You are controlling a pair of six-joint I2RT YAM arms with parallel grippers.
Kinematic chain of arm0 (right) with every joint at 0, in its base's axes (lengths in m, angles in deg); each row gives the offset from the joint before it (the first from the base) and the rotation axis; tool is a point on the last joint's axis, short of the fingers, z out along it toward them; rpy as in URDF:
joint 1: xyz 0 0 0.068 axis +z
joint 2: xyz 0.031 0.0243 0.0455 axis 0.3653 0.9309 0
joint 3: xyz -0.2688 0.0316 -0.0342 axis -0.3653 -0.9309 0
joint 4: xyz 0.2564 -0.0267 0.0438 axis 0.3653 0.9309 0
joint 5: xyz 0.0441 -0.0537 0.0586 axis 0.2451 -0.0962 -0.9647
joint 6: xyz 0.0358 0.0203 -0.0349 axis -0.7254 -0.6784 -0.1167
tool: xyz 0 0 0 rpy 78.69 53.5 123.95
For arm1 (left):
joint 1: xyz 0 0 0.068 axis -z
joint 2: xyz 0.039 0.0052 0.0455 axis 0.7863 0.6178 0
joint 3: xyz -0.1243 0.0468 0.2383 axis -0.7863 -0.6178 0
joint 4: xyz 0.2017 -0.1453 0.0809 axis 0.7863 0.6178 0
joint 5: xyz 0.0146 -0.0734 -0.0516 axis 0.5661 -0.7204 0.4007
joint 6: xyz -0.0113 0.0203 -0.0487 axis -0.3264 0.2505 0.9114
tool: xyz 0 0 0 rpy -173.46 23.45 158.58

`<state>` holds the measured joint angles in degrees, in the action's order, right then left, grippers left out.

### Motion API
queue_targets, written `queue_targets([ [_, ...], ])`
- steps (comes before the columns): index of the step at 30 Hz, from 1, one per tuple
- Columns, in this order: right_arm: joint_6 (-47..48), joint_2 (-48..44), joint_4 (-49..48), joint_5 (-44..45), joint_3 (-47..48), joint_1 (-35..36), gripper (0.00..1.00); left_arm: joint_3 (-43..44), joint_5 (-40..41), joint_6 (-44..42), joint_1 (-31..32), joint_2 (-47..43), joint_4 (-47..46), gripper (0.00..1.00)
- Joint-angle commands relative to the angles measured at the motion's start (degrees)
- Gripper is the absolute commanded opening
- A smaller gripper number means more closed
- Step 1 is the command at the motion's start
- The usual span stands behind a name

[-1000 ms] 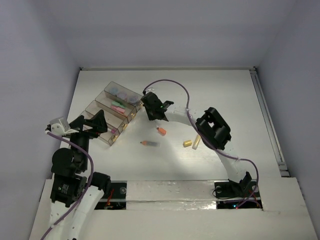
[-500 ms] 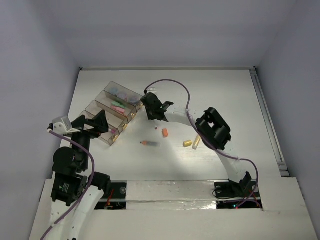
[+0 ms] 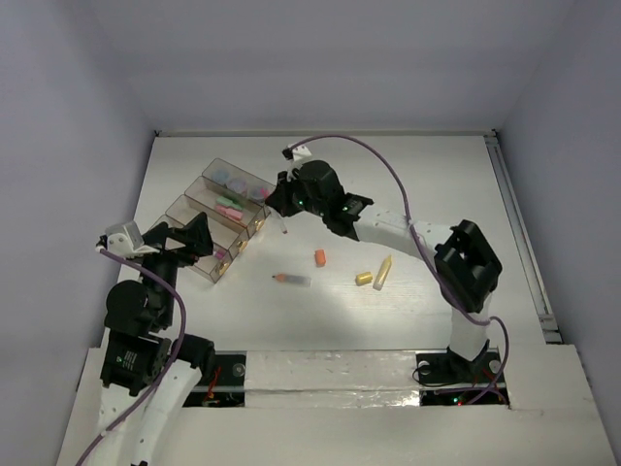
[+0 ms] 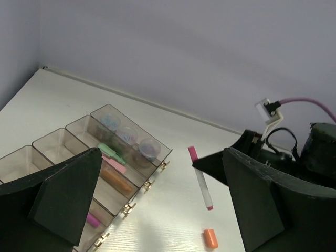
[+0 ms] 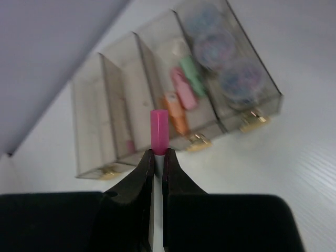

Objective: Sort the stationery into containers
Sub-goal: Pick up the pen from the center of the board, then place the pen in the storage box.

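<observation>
Right tool [image 5: 158, 157] pinches the pen [image 4: 201, 181] below its cap (left tool [image 4: 147, 157] gapes wide); it could swivel, missing the containers [image 3: 199, 209].

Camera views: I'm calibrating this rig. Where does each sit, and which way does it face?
Top external: above and behind the robot, looking down on the table; left gripper and right gripper show.
Left wrist: faces across the containers toward the right gripper; its open fingers frame the view.
Right wrist: looks down past its own shut fingers at the containers.
Shared: both wrist views show the pink-capped pen the right gripper holds.
</observation>
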<state>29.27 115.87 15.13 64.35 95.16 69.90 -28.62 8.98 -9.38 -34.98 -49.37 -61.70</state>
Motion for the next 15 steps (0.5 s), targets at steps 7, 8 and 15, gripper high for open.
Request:
queue_targets([
  [7,-10.7,17.0,-18.8,-24.8,20.2,3.2,0.00,0.1,0.6,-0.4,-0.2,1.4,-2.4,0.99],
  [8,-11.3,18.4,-18.9,-25.5,21.9,3.8,0.00,0.1,0.6,-0.4,-0.2,1.3,-2.5,0.99],
  [15,-13.7,27.6,-18.9,-27.6,33.5,6.7,0.00,0.1,0.6,-0.2,-0.2,1.4,-2.5,0.97],
])
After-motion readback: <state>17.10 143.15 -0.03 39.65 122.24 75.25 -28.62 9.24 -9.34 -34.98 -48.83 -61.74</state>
